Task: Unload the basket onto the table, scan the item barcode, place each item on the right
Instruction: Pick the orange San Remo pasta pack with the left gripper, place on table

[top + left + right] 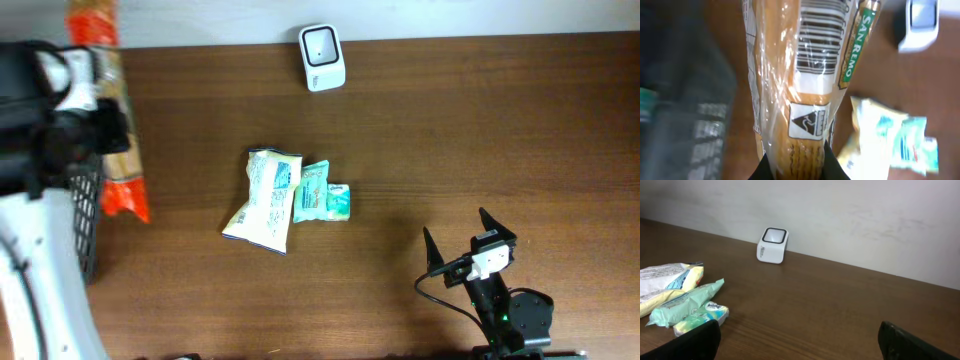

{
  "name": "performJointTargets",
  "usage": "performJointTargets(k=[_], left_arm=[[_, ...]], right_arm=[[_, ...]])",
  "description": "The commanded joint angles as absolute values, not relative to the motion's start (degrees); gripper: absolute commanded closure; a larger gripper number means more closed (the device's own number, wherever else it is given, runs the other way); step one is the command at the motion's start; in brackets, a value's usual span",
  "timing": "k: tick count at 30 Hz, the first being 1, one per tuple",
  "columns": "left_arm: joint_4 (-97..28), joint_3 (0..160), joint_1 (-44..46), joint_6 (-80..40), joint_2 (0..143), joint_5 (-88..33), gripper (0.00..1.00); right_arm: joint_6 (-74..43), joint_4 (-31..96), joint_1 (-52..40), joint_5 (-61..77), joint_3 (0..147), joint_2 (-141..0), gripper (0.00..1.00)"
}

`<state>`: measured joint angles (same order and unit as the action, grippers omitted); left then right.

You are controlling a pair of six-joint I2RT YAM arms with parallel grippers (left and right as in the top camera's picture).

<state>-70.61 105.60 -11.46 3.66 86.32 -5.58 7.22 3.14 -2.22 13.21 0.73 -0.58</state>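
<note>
With the left tool (796, 167) pinching the pasta packet (790, 75), lay it on the table beside the other packs and let go, while the right tool (455, 222) rests spread.

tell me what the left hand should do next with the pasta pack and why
Probably either carry the pasta pack across to the white scanner and turn its barcode toward the scanner's window, or lay it on the table if the code has already been read; which of these it is can't be told here. The left hand is shut on the pack off to the side, well apart from the scanner, so the code likely cannot be read there, but nothing shows whether it was read before.
</note>
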Motion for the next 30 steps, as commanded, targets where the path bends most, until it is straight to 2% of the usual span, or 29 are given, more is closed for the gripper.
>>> performJointTargets(k=[1,5,12,20,21,24,27,28,29,30], left_arm=[[-68.8,96.1,-5.2,2.8,91.0,-6.3,1.0],[-56.3,77.5,0.1,-0.7,95.9,-6.3,1.0],[-43.4,64.7,1.6,-3.9,97.5,-9.8,1.0],[-30.0,57.6,12.5,-6.9,97.6,-13.3,0.98],[-29.4,57.6,13.5,-6.9,97.6,-13.3,0.91],[-28.5,57.7,15.0,-6.9,97.6,-13.3,0.54],[-30.7,60.4,14.3,-6.8,95.9,-13.3,0.34],[-32.8,63.1,13.2,-6.8,94.2,-13.3,0.24],[-36.3,68.0,11.4,-6.3,91.3,-13.3,0.09],[-38.3,71.2,10.3,-5.1,89.7,-13.3,0.01]], right_arm=[[6.6,3.2,-1.8,13.5,0.3,-0.4,0.01],[6.6,3.2,-1.8,13.5,0.3,-0.4,0.02],[6.6,3.2,-1.8,13.5,0.3,-0.4,0.02],[6.6,3.2,-1.8,13.5,0.3,-0.4,0.01],[6.6,3.2,-1.8,13.5,0.3,-0.4,0.01],[6.6,3.2,-1.8,13.5,0.3,-0.4,0.02],[6.6,3.2,-1.8,13.5,0.3,-0.4,0.01],[6.6,3.2,-1.8,13.5,0.3,-0.4,0.01],[6.6,3.2,-1.8,13.5,0.3,-0.4,0.02],[6.6,3.2,-1.8,13.5,0.3,-0.4,0.01]])
